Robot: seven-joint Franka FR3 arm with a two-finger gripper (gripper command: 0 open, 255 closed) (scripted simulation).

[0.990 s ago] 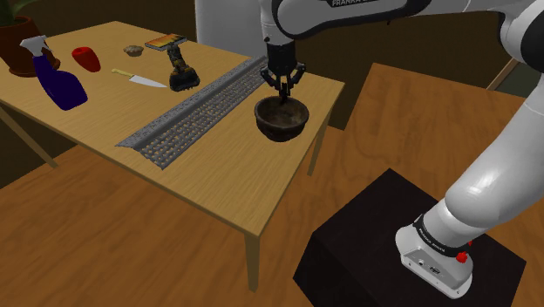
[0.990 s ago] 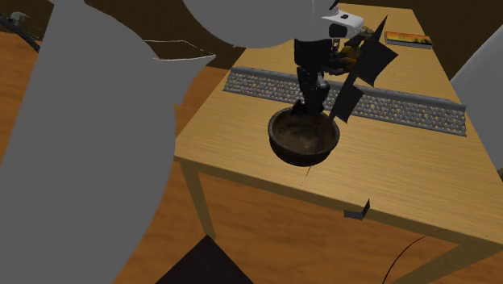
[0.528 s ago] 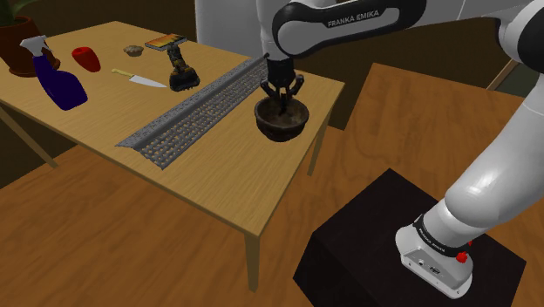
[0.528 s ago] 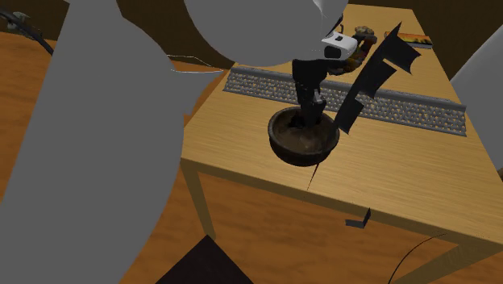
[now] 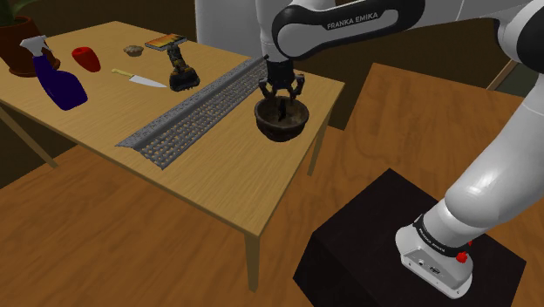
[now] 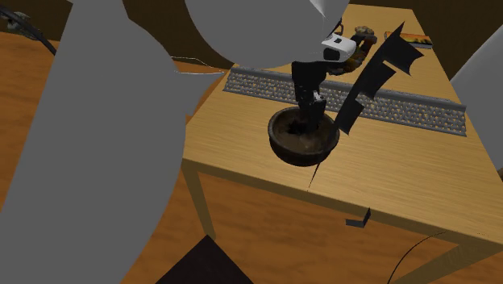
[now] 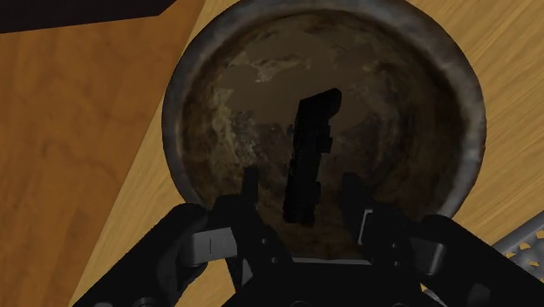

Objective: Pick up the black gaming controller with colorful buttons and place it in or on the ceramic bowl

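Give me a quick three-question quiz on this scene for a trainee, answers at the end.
1. True or false: the black controller lies inside the dark bowl.
2. Multiple choice: the fingers of the gripper are A) shut on the controller, B) open, one on either side of it, C) clasping the bowl's rim.
3. Fill in: on the table, between the bowl and the knife, lies a long grey ____.
Key: 1 true; 2 B; 3 perforated strip.
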